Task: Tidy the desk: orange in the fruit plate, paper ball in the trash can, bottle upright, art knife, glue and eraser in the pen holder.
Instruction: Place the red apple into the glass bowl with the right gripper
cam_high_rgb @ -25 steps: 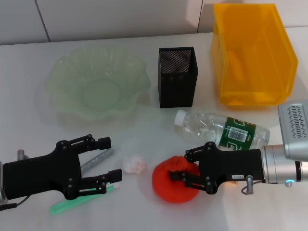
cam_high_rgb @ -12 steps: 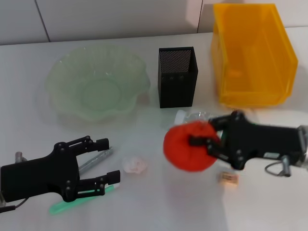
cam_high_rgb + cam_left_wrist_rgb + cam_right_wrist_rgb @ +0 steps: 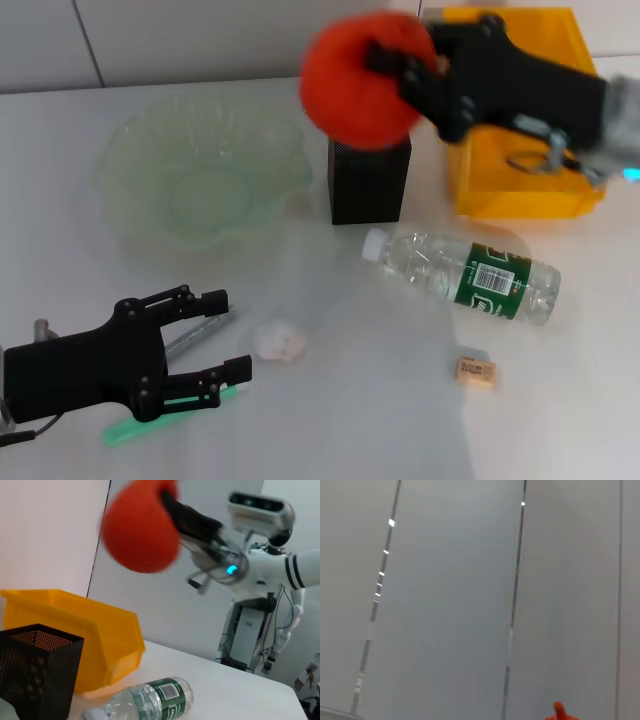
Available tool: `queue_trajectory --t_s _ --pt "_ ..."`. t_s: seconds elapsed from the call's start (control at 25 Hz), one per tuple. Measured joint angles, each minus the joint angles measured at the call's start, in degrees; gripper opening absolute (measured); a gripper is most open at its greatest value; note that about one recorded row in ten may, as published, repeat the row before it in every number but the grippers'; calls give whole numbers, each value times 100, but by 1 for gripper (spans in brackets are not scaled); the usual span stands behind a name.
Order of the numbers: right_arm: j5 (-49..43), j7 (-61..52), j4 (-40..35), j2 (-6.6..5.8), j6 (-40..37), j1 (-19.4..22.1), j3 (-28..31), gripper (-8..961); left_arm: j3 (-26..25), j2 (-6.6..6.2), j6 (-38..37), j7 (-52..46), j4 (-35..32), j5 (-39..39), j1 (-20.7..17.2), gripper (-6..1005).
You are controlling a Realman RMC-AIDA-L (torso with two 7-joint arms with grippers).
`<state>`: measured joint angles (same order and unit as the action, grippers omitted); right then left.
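Observation:
My right gripper (image 3: 395, 72) is shut on the orange (image 3: 358, 80) and holds it high above the black mesh pen holder (image 3: 368, 185). The left wrist view shows the orange (image 3: 142, 527) in the air as well. The green glass fruit plate (image 3: 130, 150) sits to the left of the holder. The bottle (image 3: 465, 275) lies on its side at centre right. The paper ball (image 3: 280, 342) and the eraser (image 3: 475, 371) rest on the table. My left gripper (image 3: 228, 333) stands open at the near left, over a silver stick (image 3: 200, 333) and a green stick (image 3: 140, 425).
The yellow bin (image 3: 520, 195) stands at the back right, partly behind my right arm. The pen holder (image 3: 35, 670), yellow bin (image 3: 75, 630) and lying bottle (image 3: 145, 700) also show in the left wrist view. White table all round.
My right gripper has lifted the orange from the near table and carried it up and back, over the pen holder. The bottle and eraser are now uncovered. My left arm has stayed still.

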<state>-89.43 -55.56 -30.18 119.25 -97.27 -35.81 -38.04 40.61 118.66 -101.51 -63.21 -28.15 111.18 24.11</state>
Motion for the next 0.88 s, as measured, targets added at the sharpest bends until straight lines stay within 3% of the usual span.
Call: queue_trajectory --t_s 0.12,0.16,0.24,0.36,0.4,0.56,0.6,0.76,0.88 --pt "3 1 256 2 1028 -686 -11 80 0 -1 -1 2 2 0 5 825" --pt "-19 12 463 0 1800 -1143 -78 72 0 -1 -2 6 3 0 7 825" --pt "-22 20 526 -3 2096 -1321 -199 56 0 -1 -3 7 3 0 7 825" --pt "-3 -38 625 20 3270 -1892 -1091 46 7 -1 0 9 3 -1 23 825" --pt "-3 -38 625 20 3270 -1892 -1091 45 7 -1 0 9 3 -1 23 825" --pt "12 -170 955 63 4312 -2479 -2334 42 3 3 -5 30 45 -1 33 825" --pt "12 -170 955 63 4312 -2479 -2334 41 1 6 -14 54 69 -4 33 825" --pt "21 -448 1226 65 5214 -2837 -3298 38 14 7 -30 77 82 -71 24 825" --pt "23 -446 1214 66 5291 -2880 -3559 39 38 8 -34 78 98 -127 16 825"
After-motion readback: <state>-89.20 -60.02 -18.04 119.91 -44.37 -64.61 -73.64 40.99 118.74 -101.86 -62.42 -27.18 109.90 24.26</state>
